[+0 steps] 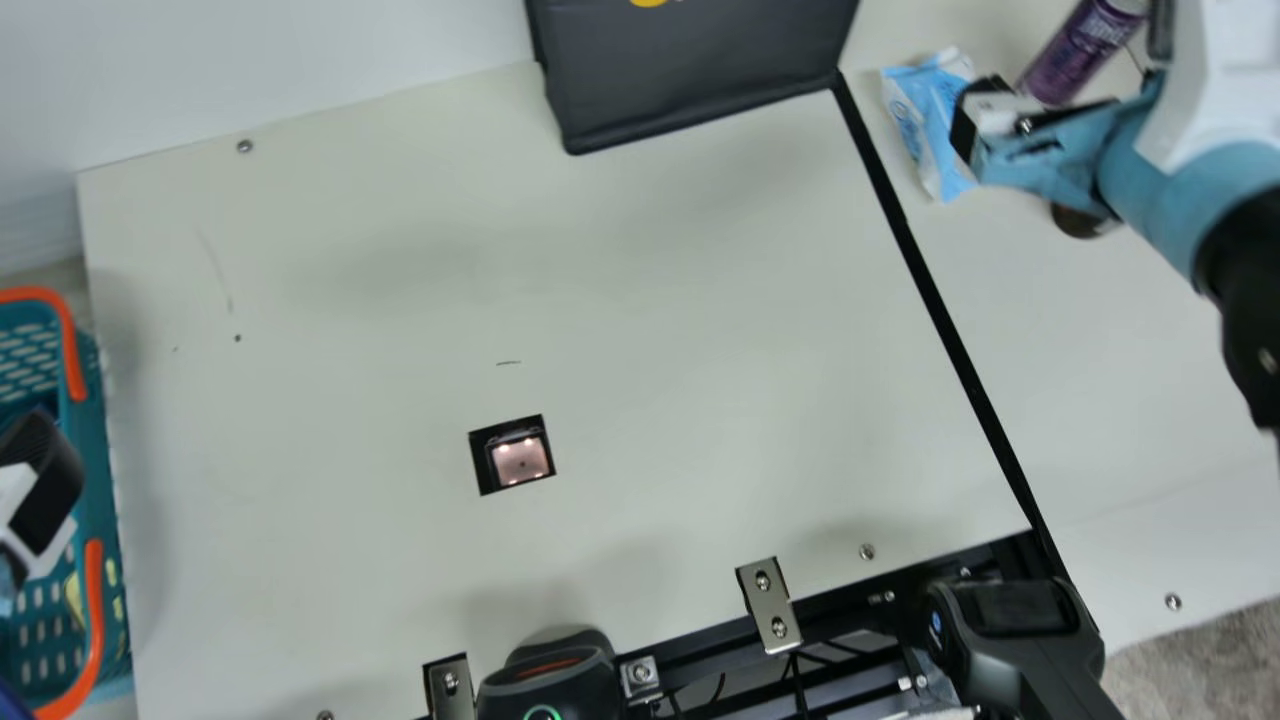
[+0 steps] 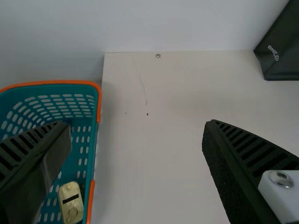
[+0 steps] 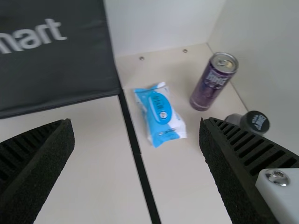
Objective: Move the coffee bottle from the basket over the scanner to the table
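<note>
Main view has the basket [image 1: 110,420] at nine o'clock, teal with orange handles, and my left gripper [image 1: 48,460] is over it, its fingers spread wide with nothing between them. In the left wrist view, a gold block [image 2: 71,203] lies inside the basket. Back in the main view, the scanner [image 1: 520,460] sits at eight o'clock, lit, with a black device [image 1: 545,685] at six o'clock from it. Next comes the black bag [image 1: 700,75] at twelve o'clock. Toward two o'clock are the wipes [image 1: 920,120], then my right gripper [image 1: 1068,72], also wide and holding nothing, and the purple can [image 1: 1080,50]. What looks like the coffee bottle [image 3: 258,122], black-capped, is on the table [image 1: 1130,380], six o'clock from the can in the main view.
</note>
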Action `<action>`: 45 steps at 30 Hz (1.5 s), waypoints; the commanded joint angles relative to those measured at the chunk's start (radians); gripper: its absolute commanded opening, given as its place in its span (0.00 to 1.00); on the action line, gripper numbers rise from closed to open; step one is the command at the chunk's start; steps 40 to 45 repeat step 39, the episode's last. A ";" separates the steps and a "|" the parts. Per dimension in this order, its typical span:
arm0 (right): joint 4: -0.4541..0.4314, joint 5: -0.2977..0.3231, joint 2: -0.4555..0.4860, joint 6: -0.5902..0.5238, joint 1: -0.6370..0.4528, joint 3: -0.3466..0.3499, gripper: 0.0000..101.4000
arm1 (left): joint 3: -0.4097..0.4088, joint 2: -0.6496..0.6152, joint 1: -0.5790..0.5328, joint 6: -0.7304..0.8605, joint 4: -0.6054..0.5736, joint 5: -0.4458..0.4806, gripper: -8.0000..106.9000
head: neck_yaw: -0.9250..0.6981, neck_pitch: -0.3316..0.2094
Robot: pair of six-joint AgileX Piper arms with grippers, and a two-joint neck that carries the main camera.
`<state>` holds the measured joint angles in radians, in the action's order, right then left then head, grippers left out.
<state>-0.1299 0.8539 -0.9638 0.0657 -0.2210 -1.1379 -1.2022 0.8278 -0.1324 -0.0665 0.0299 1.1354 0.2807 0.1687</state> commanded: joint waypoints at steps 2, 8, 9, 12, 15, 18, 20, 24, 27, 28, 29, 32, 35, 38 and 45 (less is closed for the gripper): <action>0.015 0.067 0.033 -0.007 0.038 -0.011 0.94 | -0.001 -0.045 0.069 0.043 -0.035 0.049 0.85 | -0.114 -0.030; 0.051 0.172 0.100 -0.028 0.108 -0.036 0.94 | 0.000 -0.075 0.103 0.067 -0.054 0.080 0.85 | -0.253 -0.030; 0.057 0.189 0.111 -0.032 0.119 -0.040 0.94 | 0.000 -0.075 0.103 0.067 -0.056 0.078 0.85 | -0.253 -0.030; 0.075 0.242 0.145 -0.042 0.154 -0.052 0.94 | 0.000 -0.075 0.103 0.067 -0.056 0.076 0.85 | -0.253 -0.030; 0.094 0.294 0.178 -0.053 0.189 -0.065 0.94 | 0.000 -0.075 0.103 0.067 -0.056 0.079 0.85 | -0.253 -0.030; 0.112 0.347 0.212 -0.063 0.224 -0.077 0.94 | 0.000 -0.075 0.103 0.067 -0.056 0.079 0.85 | -0.253 -0.030; 0.109 0.331 0.209 -0.066 0.221 -0.078 0.94 | 0.000 -0.075 0.103 0.067 -0.056 0.079 0.85 | -0.253 -0.030; 0.119 0.368 0.223 -0.066 0.234 -0.081 0.94 | 0.000 -0.075 0.103 0.067 -0.056 0.079 0.85 | -0.253 -0.030; 0.121 0.367 0.223 -0.066 0.234 -0.081 0.94 | 0.000 -0.075 0.103 0.067 -0.056 0.079 0.85 | -0.253 -0.030; 0.121 0.367 0.223 -0.066 0.234 -0.081 0.94 | 0.000 -0.075 0.103 0.067 -0.056 0.079 0.85 | -0.253 -0.030; 0.120 0.367 0.223 -0.066 0.234 -0.081 0.94 | 0.000 -0.075 0.103 0.067 -0.056 0.079 0.85 | -0.253 -0.030; 0.121 0.367 0.223 -0.066 0.234 -0.081 0.94 | 0.000 -0.075 0.103 0.067 -0.056 0.079 0.85 | -0.253 -0.030; 0.121 0.367 0.223 -0.066 0.234 -0.081 0.94 | 0.000 -0.075 0.103 0.067 -0.056 0.079 0.85 | -0.253 -0.030; 0.121 0.367 0.223 -0.066 0.234 -0.081 0.94 | 0.000 -0.075 0.103 0.067 -0.056 0.079 0.85 | -0.253 -0.030; 0.121 0.367 0.223 -0.066 0.234 -0.081 0.94 | 0.000 -0.075 0.103 0.067 -0.056 0.079 0.85 | -0.253 -0.030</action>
